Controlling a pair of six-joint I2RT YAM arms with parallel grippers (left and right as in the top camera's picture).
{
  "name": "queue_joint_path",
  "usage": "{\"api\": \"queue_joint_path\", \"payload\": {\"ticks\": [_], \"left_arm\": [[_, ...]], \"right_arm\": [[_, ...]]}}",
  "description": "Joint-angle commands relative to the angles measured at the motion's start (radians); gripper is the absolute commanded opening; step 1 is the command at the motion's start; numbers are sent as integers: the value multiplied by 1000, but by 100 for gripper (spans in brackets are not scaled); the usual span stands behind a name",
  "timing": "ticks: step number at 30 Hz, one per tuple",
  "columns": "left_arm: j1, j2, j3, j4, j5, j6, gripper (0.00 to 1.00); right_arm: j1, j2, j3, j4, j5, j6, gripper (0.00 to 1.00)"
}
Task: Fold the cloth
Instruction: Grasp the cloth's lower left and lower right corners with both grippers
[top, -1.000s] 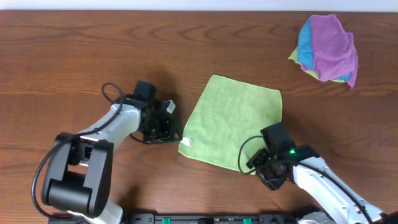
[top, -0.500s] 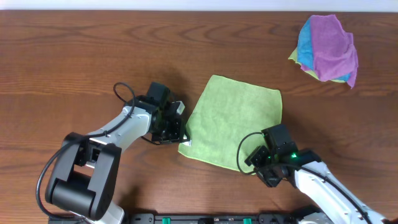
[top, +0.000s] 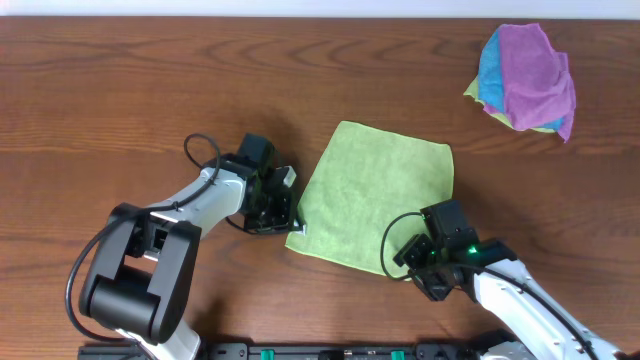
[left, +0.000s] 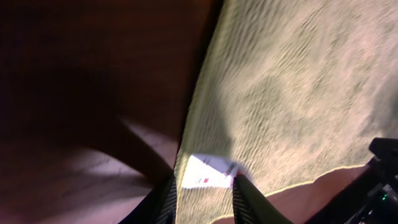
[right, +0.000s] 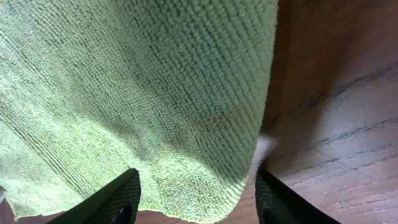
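One lime-green cloth (top: 378, 205) lies flat mid-table, with a gripper at each of its two near corners.
Two arms, and one heap of spare cloths (top: 528, 78) at the far right. Only the left wrist view shows the white tag (left: 208, 172) between the left gripper's (left: 204, 193) narrowly parted fingers. The right gripper's (right: 196, 199) fingers are spread wide astride its corner. A second ago the left gripper stood clear of the cloth.

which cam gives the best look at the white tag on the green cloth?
Left wrist: the tag is large, its markings visible, at the cloth corner. Overhead shows only a white speck at that corner. Right wrist shows cloth only, no tag.
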Motion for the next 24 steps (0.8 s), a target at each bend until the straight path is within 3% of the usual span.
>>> {"api": "queue_joint_path", "payload": {"ticks": [1, 11, 19, 24], "left_arm": [[1, 28, 3, -40, -95, -3, 32], [41, 28, 3, -83, -123, -36, 32], [13, 28, 2, -40, -80, -185, 35], [-14, 28, 2, -24, -84, -204, 36]], "right_arm": [[8, 29, -49, 7, 48, -1, 61], [8, 29, -49, 5, 48, -11, 61], [7, 29, -49, 5, 48, -11, 61], [7, 29, -49, 5, 49, -11, 61]]}}
